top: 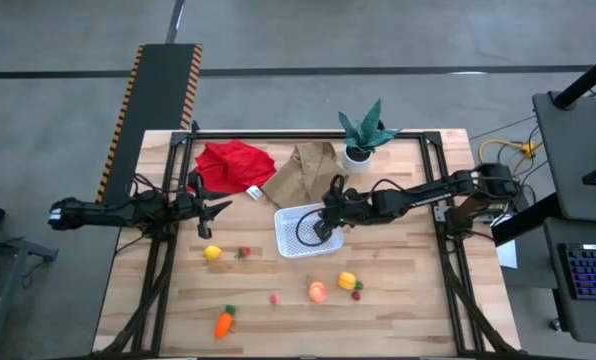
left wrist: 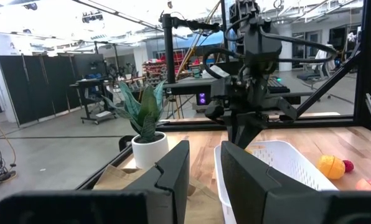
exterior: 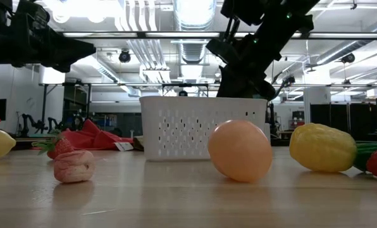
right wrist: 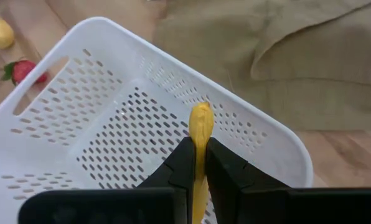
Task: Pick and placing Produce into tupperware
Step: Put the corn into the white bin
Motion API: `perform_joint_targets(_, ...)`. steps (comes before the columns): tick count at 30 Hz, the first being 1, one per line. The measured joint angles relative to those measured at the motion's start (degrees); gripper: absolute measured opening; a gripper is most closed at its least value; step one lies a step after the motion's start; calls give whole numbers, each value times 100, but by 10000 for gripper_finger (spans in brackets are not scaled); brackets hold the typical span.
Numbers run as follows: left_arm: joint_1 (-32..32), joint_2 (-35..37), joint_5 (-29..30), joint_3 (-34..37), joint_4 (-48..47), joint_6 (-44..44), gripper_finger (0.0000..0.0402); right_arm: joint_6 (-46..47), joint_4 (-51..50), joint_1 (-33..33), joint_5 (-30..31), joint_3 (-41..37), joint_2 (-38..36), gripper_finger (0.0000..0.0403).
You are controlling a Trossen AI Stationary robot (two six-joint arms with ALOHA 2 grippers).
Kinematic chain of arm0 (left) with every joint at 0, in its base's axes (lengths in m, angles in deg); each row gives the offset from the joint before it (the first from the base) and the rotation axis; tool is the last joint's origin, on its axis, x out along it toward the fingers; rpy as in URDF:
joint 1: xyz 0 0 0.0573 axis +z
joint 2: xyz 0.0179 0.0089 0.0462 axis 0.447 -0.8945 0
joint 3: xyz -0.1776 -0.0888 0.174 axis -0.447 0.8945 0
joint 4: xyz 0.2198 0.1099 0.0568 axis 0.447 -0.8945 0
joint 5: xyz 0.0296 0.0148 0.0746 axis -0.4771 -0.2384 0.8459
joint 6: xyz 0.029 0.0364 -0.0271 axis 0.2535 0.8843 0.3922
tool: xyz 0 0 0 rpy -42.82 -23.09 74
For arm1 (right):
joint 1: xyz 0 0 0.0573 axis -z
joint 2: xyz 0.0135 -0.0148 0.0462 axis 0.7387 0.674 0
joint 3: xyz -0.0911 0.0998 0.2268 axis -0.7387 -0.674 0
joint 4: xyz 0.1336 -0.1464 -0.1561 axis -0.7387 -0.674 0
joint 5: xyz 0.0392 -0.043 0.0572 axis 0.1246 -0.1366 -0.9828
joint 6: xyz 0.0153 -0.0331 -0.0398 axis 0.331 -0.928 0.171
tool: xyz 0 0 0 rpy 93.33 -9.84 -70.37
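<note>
The tupperware is a white perforated container at mid-table, also in the low view. My right gripper hangs over it, shut on a slim yellow produce piece. On the boards near it lie a lemon, a strawberry, a pink berry, a peach-orange fruit, a yellow pepper and a carrot. My left gripper is open and waits in the air left of the tupperware. My right gripper pinches the slim yellow piece between its two fingers. The piece's rounded free end sticks out past the fingertips. The fingers slant down from the table's right over the tupperware's perforated floor. Whether the piece touches that floor, I cannot tell.
A red cloth, a brown cloth and a potted plant sit along the far side. Black frame rails run along the table's left and right edges. Bare boards show at the near right corner.
</note>
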Motion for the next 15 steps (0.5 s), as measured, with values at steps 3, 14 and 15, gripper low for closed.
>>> perform_joint_targets(3, 2, -10, 0, 0, -2, 0, 80, -45, -2, 0, 9, 0, 0, 27)
perform_joint_targets(14, 1, -35, 2, 0, -5, 0, 80, -155, -59, 2, 11, 0, 0, 28)
perform_joint_targets(15, 1, -37, 0, 0, -7, 0, 80, -159, -61, 2, 11, 0, 2, 28)
